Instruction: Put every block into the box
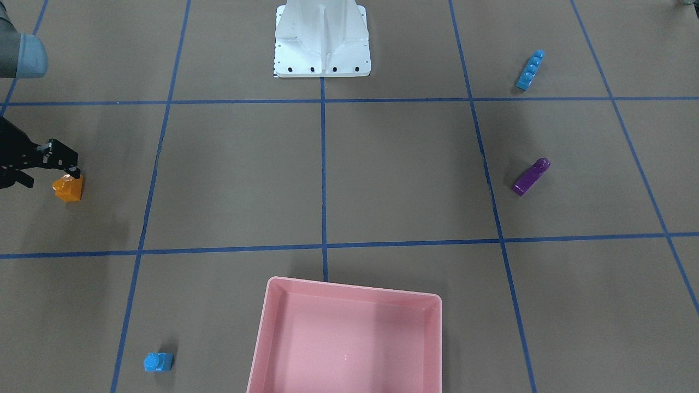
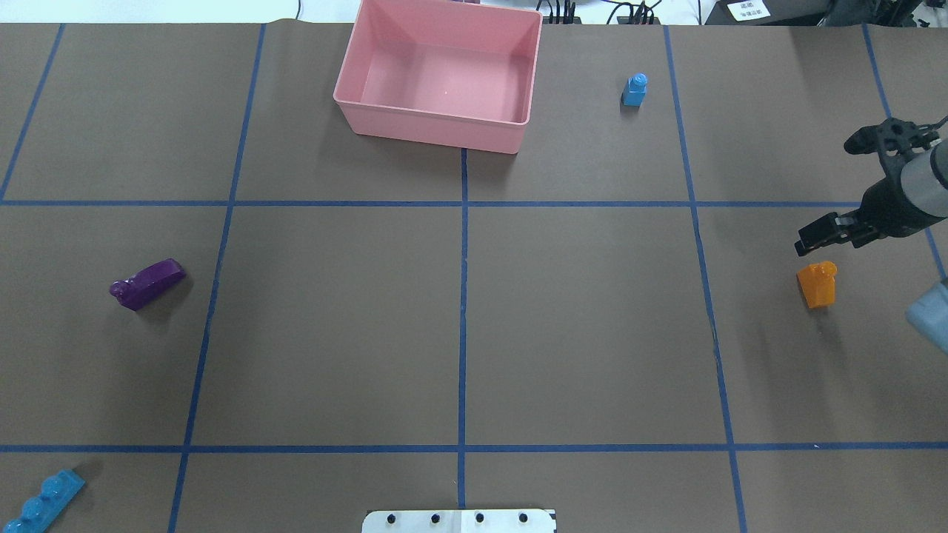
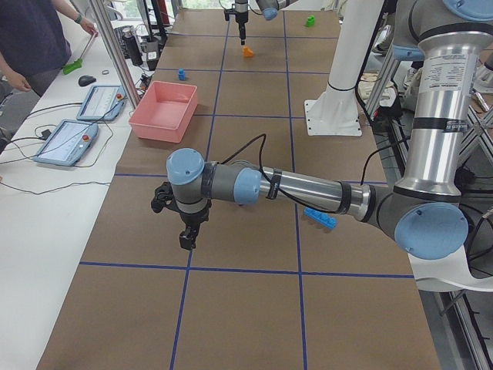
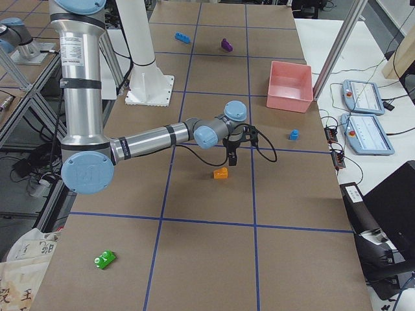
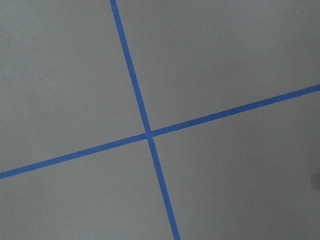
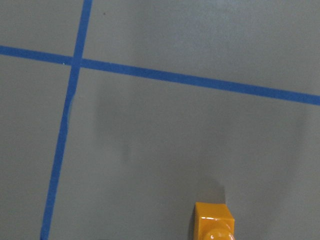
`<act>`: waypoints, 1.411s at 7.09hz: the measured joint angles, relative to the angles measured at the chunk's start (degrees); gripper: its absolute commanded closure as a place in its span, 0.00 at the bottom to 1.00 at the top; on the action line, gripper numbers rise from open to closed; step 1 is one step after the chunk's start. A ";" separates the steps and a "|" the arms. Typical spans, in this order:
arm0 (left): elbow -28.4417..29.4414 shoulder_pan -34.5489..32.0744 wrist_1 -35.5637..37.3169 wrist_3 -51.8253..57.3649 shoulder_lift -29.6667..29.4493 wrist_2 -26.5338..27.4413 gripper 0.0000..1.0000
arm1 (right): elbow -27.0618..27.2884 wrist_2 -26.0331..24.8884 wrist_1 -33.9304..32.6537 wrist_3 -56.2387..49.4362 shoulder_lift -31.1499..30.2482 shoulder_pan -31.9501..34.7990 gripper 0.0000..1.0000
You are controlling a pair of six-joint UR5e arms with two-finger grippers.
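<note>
My right gripper (image 2: 807, 244) is open and empty, hovering just above and beside the orange block (image 2: 816, 285), which also shows at the bottom of the right wrist view (image 6: 214, 220). The pink box (image 2: 429, 137) is empty at the far middle. The short blue block (image 2: 635, 90) stands to its right. The purple block (image 2: 148, 283) lies at the left, the long blue block (image 2: 41, 503) at the near left corner. The green block (image 4: 104, 259) lies far off on my right. My left gripper (image 3: 186, 240) hangs over bare table; I cannot tell whether it is open or shut.
The white pedestal base (image 1: 322, 41) stands at the robot's side of the table. Blue tape lines (image 1: 323, 174) grid the brown table. An operator (image 3: 31, 38) and tablets (image 3: 65, 142) are beyond the table's far edge.
</note>
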 measured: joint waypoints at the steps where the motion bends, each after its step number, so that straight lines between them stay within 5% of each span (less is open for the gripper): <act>1: -0.09 0.00 -0.08 -0.11 -0.12 -0.12 0.00 | -0.68 -1.06 0.66 0.04 -0.82 -1.55 0.00; 4: -0.97 0.00 -0.11 -0.88 -0.19 -0.25 0.00 | -4.59 -1.62 1.01 -2.70 -0.79 -2.84 0.07; 6: -1.74 0.00 -0.10 -1.83 -0.16 -0.27 0.00 | -7.08 -1.51 1.05 -3.48 0.67 -2.94 0.38; 8: -2.03 0.00 -0.12 -2.00 -0.13 -0.27 0.00 | -7.85 -1.53 1.03 -3.64 1.08 -2.96 0.95; 10: -2.18 0.00 -0.13 -2.19 0.00 -0.42 0.00 | -7.63 -1.29 1.14 -3.58 1.06 -2.59 1.00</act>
